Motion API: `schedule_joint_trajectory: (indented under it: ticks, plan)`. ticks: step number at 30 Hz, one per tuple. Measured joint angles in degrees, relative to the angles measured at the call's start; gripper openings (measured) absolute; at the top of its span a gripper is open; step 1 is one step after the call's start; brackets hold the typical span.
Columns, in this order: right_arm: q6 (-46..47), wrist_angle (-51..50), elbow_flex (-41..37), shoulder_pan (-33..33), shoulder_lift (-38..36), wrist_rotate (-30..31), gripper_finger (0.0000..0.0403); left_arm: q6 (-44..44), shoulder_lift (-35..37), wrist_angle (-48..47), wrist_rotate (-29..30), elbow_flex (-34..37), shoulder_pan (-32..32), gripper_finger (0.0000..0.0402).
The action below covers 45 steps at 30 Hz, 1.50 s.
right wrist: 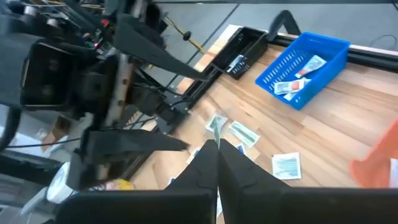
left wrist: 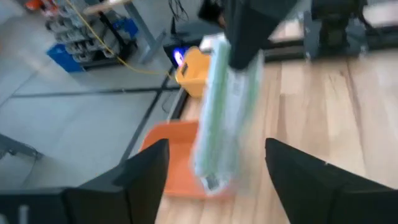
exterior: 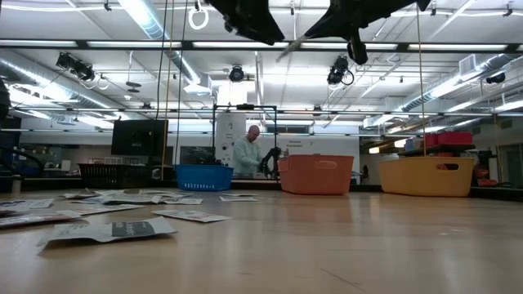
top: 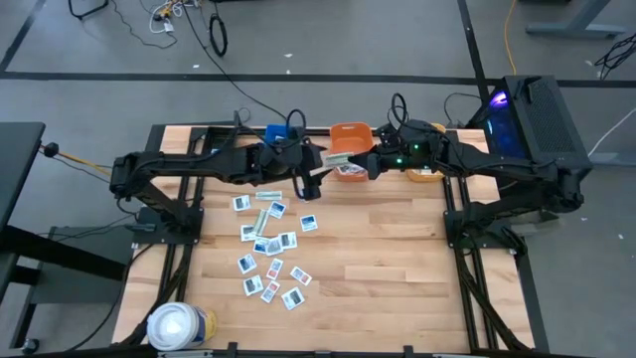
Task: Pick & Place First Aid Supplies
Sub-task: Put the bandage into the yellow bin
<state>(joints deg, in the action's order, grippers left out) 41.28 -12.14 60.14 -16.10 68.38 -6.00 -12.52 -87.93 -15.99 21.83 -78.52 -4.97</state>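
A pale greenish strip (left wrist: pixel 222 118) is in the air between my two grippers, above the near left corner of the orange bin (top: pixel 351 135). My right gripper (right wrist: pixel 217 151) is shut on it. My left gripper (left wrist: pixel 216 149) is open, one finger on each side of the strip's free end and clear of it. Many small white packets (top: pixel 268 244) lie flat on the table's left half. More packets lie in the blue bin (right wrist: pixel 305 62). My right gripper pinches one end of the greenish strip (left wrist: pixel 239 59) between its two fingers, coming nearly level from the table's right side. The strip runs on from the fingers toward my left gripper, lifted clear of the table and the bins.
Blue (exterior: pixel 203 176), orange (exterior: pixel 315 174) and yellow (exterior: pixel 426 175) bins stand in a row along the far edge. A large tub with a white lid (top: pixel 179 325) stands at the near left corner. The table's right half (top: pixel 388 259) is bare wood. A person stands in the room behind the table.
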Motion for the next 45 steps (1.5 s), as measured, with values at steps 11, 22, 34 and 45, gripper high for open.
schedule_joint_trajectory:
  ticks: [11, 22, 34, 45]
  plan:
    - [-0.09, -5.40, 0.00, 0.00, 0.00, 8.46, 0.0002, 4.51, 8.16, -4.59, 0.43, 0.02, 3.40, 0.0293]
    - [-0.70, -7.33, 0.00, -1.15, 0.00, 21.88, 0.0001, 6.57, 15.98, -3.51, 0.44, 0.01, 7.21, 0.0293]
    - [-6.24, -15.81, 0.00, -13.36, 0.00, 25.09, 0.0000, 8.88, 16.73, -3.43, 0.41, 0.04, 7.19, 0.0293]
    - [-4.40, -36.87, 0.00, -17.21, 0.00, 38.45, 0.0000, 8.92, 16.73, -3.37, 0.43, 0.04, 7.19, 0.0293]
